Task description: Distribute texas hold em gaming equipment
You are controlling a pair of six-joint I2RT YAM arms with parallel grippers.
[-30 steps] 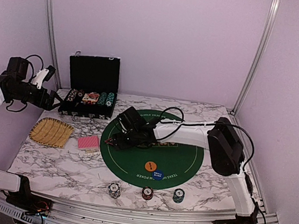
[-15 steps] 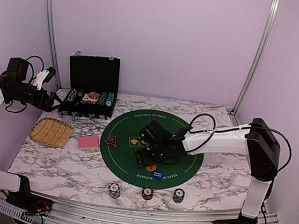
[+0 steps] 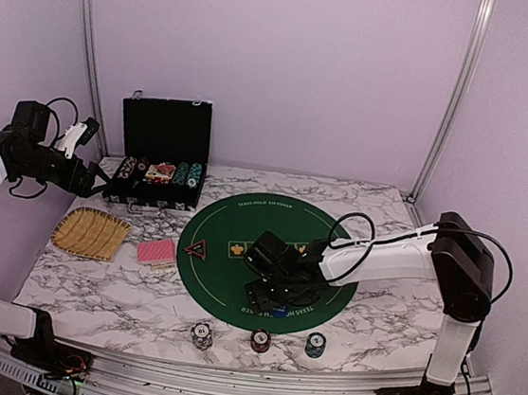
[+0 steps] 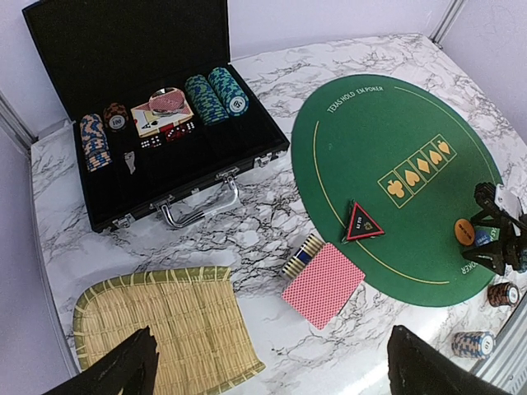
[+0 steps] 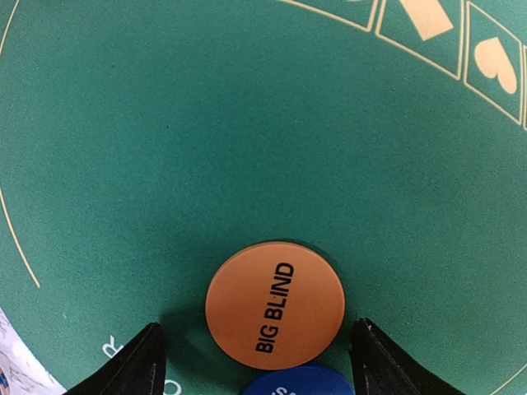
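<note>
On the green mat, the orange disc lies below my right gripper, between its 2 wide-apart fingers, with the blue disc just beside it. I judge that a straight descent suffices. The left gripper, also wide, is far off.

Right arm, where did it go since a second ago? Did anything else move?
The right gripper swung from the left side of the mat, by the triangle, toward the near edge. Its open jaws now flank the orange disc, holding nothing. The triangle, cards, tray, chip stacks and left gripper stayed put.
</note>
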